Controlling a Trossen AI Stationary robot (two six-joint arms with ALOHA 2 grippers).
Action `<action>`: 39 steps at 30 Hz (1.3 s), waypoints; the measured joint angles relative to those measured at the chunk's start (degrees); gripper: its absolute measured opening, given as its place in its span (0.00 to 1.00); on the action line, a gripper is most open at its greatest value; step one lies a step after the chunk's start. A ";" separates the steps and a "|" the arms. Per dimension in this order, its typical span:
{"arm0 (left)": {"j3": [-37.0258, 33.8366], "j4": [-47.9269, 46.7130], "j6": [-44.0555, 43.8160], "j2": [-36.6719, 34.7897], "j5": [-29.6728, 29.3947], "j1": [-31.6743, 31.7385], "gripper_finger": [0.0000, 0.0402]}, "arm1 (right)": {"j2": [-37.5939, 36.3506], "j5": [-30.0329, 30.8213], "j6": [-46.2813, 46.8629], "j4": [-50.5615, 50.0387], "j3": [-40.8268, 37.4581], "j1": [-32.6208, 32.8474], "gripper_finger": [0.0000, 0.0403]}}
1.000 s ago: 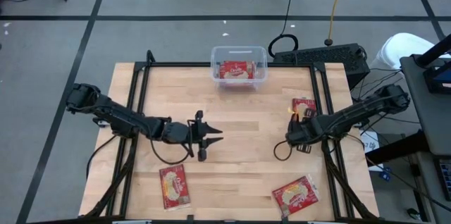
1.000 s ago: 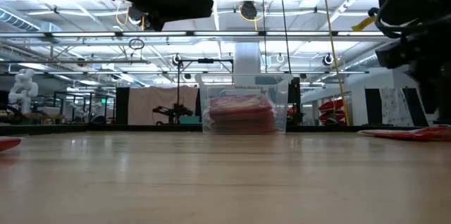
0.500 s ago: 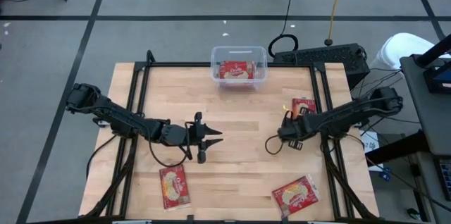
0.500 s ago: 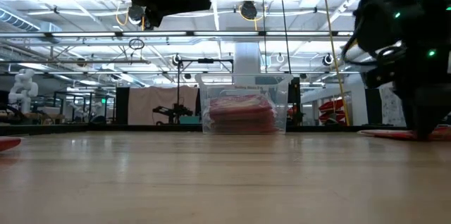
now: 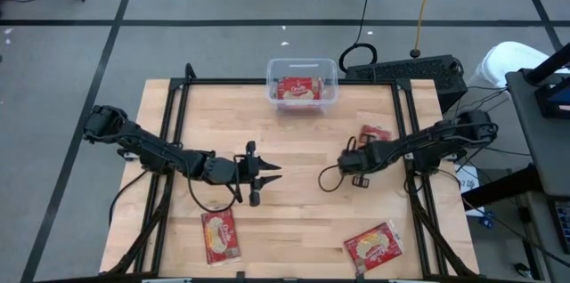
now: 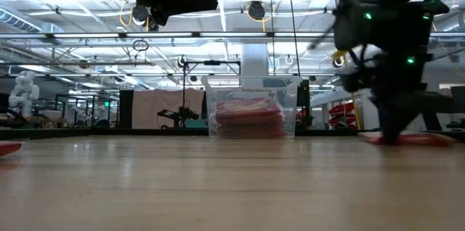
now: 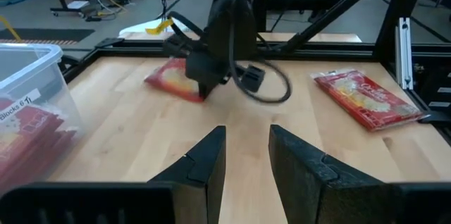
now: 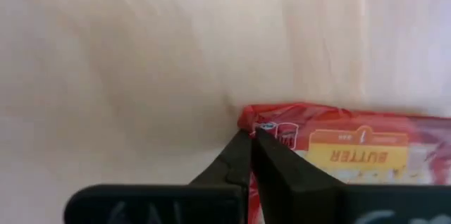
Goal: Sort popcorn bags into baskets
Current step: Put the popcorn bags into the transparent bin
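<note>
My right gripper [image 5: 359,151] stands right of the table's middle, fingers pointing down, shut on a red and yellow popcorn bag [image 5: 375,132]; it also shows in the left wrist view [image 7: 204,91]. Two more popcorn bags lie flat near the front edge, one left [image 5: 221,235] and one right [image 5: 374,246]. The clear basket [image 5: 272,83] at the far edge holds several bags [image 5: 299,89]. My left gripper [image 5: 267,174] hovers open left of the middle, holding nothing. My right gripper pinches the bag's red edge at a corner [image 8: 246,120] between its two fingers [image 8: 271,155]. The fingers come from above, pointing down. The rest of the bag [image 7: 169,77] lies on the table beyond the fingers.
Bare wood stretches between the two grippers and the basket. A black frame [image 5: 174,123] runs along the table's left, right and far sides. A loop of cable [image 5: 331,179] hangs from the right arm over the table.
My right gripper has gone toward the table's left, nearer the middle. The popcorn bag by it has slid a little the same way along the table.
</note>
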 joint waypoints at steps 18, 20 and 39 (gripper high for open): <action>0.04 -4.99 -6.16 0.00 -0.06 6.18 0.29 | -0.01 -13.63 -40.05 39.77 0.30 8.24 0.03; 0.04 -7.53 -9.43 0.00 0.27 7.29 0.29 | -0.01 -13.49 -38.48 39.51 0.30 9.00 0.05; 0.04 -15.46 -16.01 0.00 7.69 11.30 0.29 | -0.10 1.19 -1.38 33.69 0.30 12.12 0.38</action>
